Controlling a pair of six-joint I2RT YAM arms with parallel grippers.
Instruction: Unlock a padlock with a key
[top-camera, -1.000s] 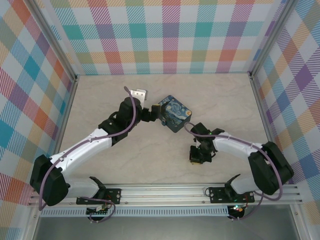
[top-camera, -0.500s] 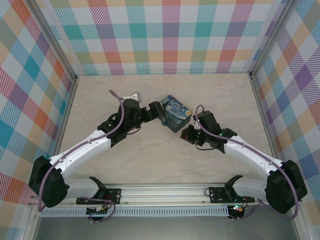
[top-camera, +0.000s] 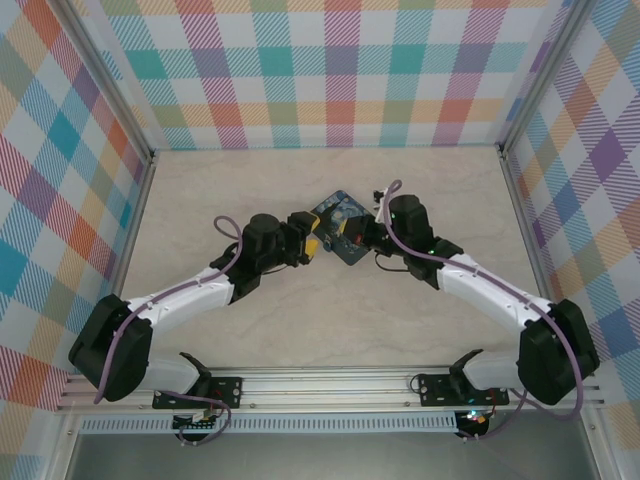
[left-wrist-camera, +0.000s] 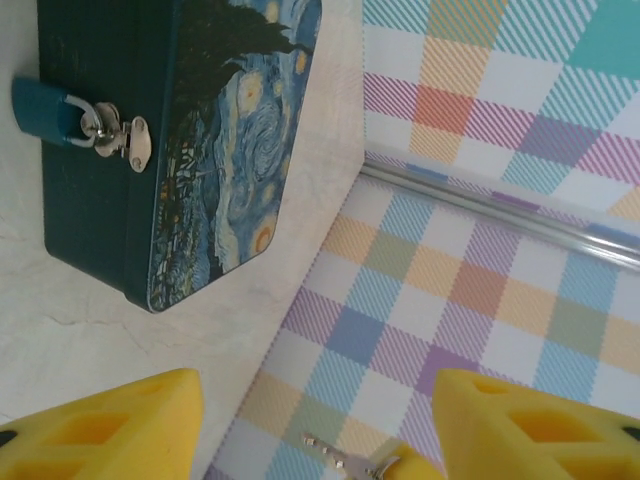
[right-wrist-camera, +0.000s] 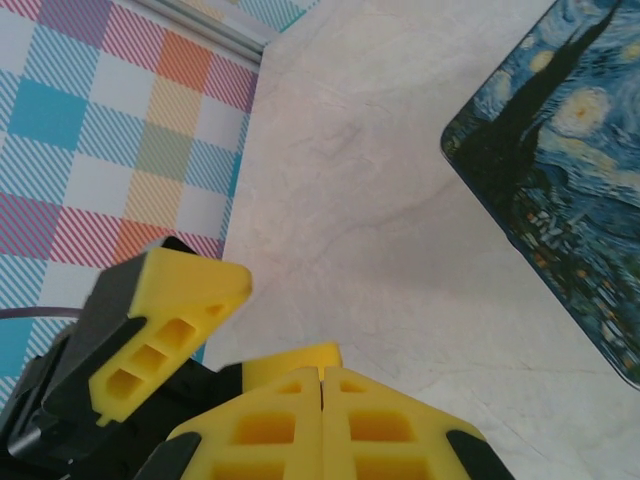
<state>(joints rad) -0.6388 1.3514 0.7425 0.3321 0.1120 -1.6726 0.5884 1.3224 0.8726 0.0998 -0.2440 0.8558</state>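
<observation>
Found the right hand (right-wrist-camera: 322, 372) clenched on the key (left-wrist-camera: 338, 458), yellow pads (right-wrist-camera: 380, 430) pressed flat together along a closed seam in the right wrist view. Picked up the key in the left wrist view as a thin silvery sliver jutting leftward from a small yellow tip at the bottom edge, clear of the desk (left-wrist-camera: 70, 330). Logged the left hand (left-wrist-camera: 315, 390) as released: yellow fingers (left-wrist-camera: 110, 430) spread wide, gripping nothing, with the key low in the gap between them and nearer the finger at the right of that view. Saw from the right wrist one left-hand finger on its black mount just beyond the shut pads. Placed both hands, from the top view, close together at the near side of the starry-night tin (top-camera: 342, 222), arms reaching in from either side. Located the padlock (left-wrist-camera: 45, 110) on the dark side wall of the tin: blue body to the left, silvery shackle (left-wrist-camera: 95, 128) threaded through the hasp (left-wrist-camera: 135, 145). Noted padlock and key well apart in the left wrist view, upper left corner against bottom edge. Noted the tin lying flat on the pale marbled desk, painted lid up, with a plaid wall (left-wrist-camera: 480, 250) and a metal rail (left-wrist-camera: 500, 212) beyond it
</observation>
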